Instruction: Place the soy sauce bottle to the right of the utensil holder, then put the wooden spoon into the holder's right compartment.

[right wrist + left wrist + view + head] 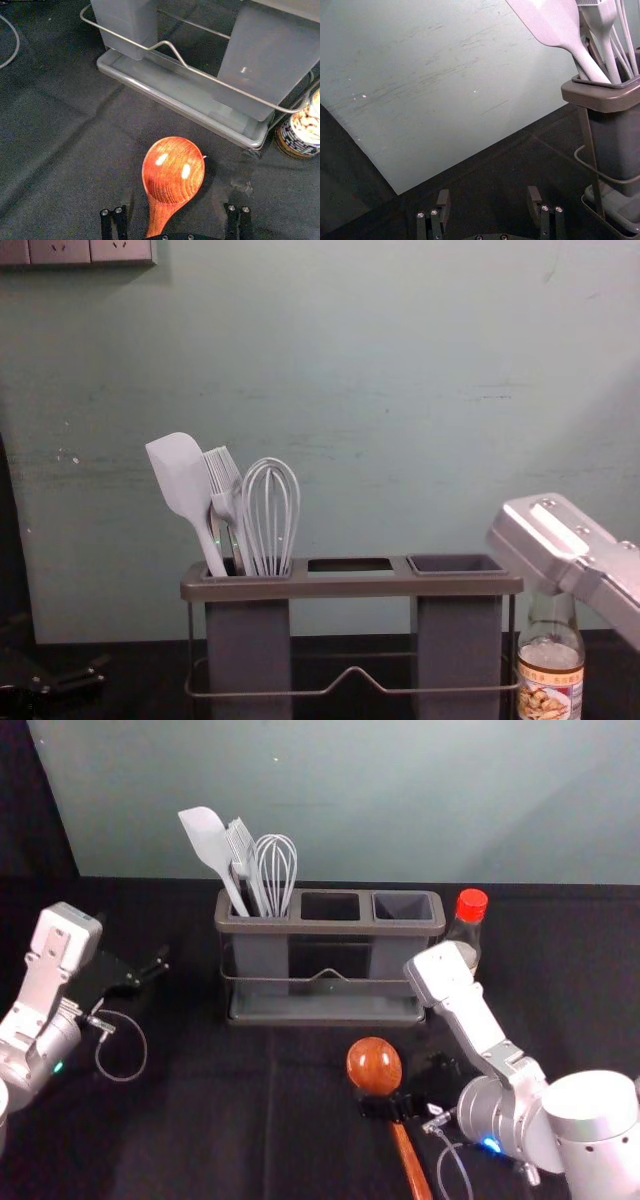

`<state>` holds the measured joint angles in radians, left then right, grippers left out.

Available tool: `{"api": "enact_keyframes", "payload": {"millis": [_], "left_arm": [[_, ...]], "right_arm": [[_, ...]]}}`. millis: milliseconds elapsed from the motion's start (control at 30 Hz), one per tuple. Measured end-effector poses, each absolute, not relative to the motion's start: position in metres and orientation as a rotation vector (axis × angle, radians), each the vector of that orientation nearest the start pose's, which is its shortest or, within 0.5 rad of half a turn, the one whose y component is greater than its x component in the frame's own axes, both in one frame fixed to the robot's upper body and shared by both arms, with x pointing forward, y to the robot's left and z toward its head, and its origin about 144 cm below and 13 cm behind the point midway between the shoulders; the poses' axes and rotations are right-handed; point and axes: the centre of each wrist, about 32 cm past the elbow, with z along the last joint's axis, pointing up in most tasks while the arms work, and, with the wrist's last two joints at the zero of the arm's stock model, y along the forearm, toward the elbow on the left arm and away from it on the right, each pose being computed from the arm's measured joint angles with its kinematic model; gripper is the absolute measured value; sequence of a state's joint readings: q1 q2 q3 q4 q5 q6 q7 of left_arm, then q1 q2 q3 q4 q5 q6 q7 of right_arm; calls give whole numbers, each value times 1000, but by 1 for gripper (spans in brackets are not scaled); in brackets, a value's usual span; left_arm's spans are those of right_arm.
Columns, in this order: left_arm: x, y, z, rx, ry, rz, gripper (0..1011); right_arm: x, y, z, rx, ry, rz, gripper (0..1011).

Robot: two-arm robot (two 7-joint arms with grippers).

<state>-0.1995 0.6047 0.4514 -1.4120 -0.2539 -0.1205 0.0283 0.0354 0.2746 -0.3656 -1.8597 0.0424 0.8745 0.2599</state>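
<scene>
Nearest, the handle of the wooden spoon [375,1065] is pointed towards the near side of the bench [230,1120], its bowl turned to the utensil holder [325,928]. Over its neck the right pincer [402,1092] is held, set wide, with the handle seen between its fingers in the right wrist view. Farther back, at the left, the left pincer [150,970] is parked — spread wide too. Beyond the spoon stands the holder, its left compartment filled with a spatula [205,835], a brush [241,845] and a whisk [277,870]. Just beside its right end the red-capped soy sauce bottle [465,933] is stood upright, partly covered by the right arm — and all is backed by a pale wall [350,800]
</scene>
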Motion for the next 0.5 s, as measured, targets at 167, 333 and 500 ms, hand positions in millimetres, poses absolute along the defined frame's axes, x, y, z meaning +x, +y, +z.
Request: {"api": "enact_keyframes", "payload": {"millis": [167,333,500], "left_arm": [[489,310,1140,304,-285,1248,1005],[489,310,1140,304,-285,1248,1005],[489,310,1140,304,-285,1248,1005]], "right_arm": [[435,-171,1211,-663,271,-972,1004],[435,-167,1210,-664,264,-976,1004],[436,-164,1209,-669,257,-980,1004]]}}
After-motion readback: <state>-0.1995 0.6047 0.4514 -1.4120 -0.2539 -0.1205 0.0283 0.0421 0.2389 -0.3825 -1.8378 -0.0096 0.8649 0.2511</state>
